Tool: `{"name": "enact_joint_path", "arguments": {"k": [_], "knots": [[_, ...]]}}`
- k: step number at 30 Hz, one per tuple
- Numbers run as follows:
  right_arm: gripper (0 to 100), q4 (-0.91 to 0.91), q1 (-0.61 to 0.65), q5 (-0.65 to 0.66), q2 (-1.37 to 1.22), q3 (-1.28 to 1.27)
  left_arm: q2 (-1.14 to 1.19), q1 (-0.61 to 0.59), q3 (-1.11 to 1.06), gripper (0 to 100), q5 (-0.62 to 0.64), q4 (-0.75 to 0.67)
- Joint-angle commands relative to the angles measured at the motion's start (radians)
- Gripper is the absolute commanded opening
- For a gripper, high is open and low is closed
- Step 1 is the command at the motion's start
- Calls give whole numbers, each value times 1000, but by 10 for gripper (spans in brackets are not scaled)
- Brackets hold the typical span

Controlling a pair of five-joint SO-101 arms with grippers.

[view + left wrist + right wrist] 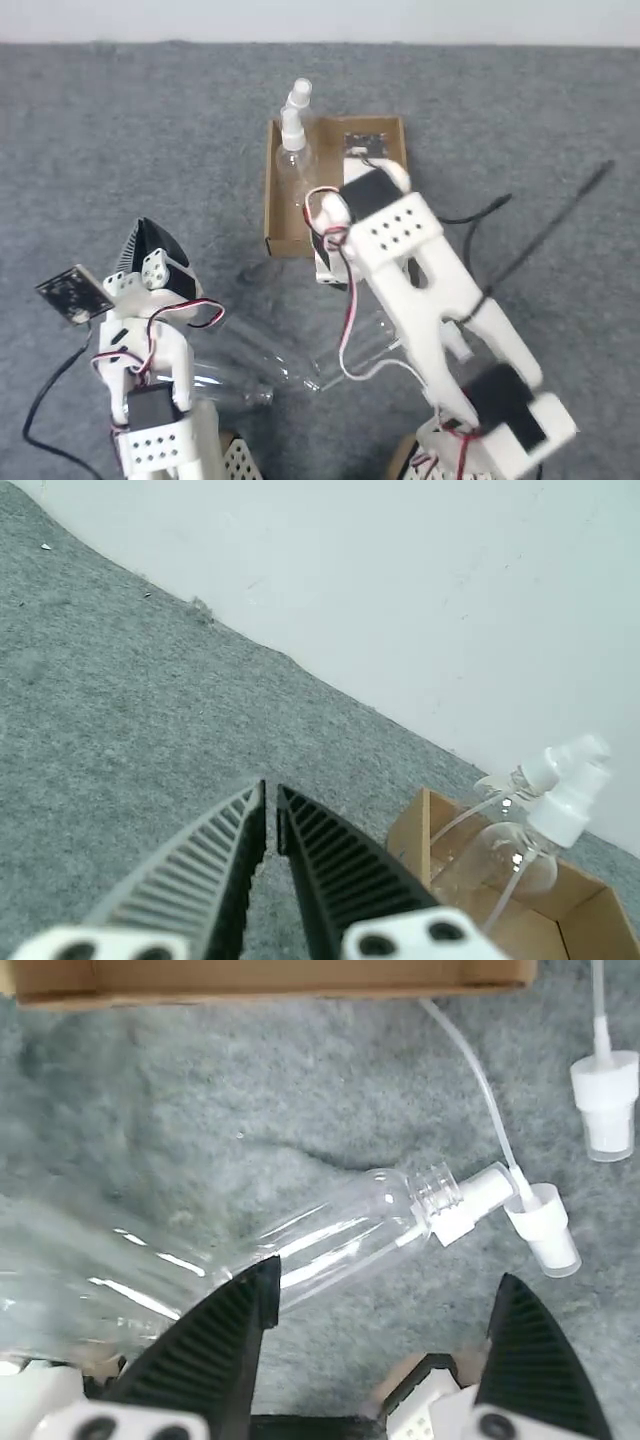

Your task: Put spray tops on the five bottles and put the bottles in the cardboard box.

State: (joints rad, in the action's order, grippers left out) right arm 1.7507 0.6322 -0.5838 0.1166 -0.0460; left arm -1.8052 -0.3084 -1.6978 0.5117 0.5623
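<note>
Two clear bottles with white spray tops [293, 140] [520, 840] stand in the left part of the cardboard box [385, 135] [420, 830]. My right gripper [328, 262] [375, 1300] hangs open just in front of the box, over an uncapped clear bottle [330, 1235] lying on the carpet; one finger overlaps its side. A loose spray top [545, 1228] with its tube lies at that bottle's neck, and another spray top [605, 1100] lies farther off. My left gripper [145, 240] [268, 815] is shut and empty, raised at the near left.
More clear bottles [245, 375] lie on the grey carpet between the two arms, partly under the right arm. The box's near edge [270, 982] is close to the right gripper. A white wall [400, 580] stands behind the table.
</note>
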Motion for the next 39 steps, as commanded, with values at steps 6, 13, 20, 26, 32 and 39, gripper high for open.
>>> {"name": "enact_joint_path", "arguments": {"k": [6,13,20,26,32,39], "knots": [[286,35,-16,-17,145,-127,-18,-5,13,15,-9,-26],[286,-73,-15,-126,145,-250,-17,-3,13,15,-9,-26],[286,-292,-12,-167,145,-391,-17,-3,13,15,-9,-25],[285,-438,-10,-241,145,-493,-17,-3,13,15,-9,-25],[285,-533,-8,-252,145,-568,-17,-3,13,15,-9,-25],[284,-685,-8,-299,145,-678,-17,-3,13,15,-9,-25]]}}
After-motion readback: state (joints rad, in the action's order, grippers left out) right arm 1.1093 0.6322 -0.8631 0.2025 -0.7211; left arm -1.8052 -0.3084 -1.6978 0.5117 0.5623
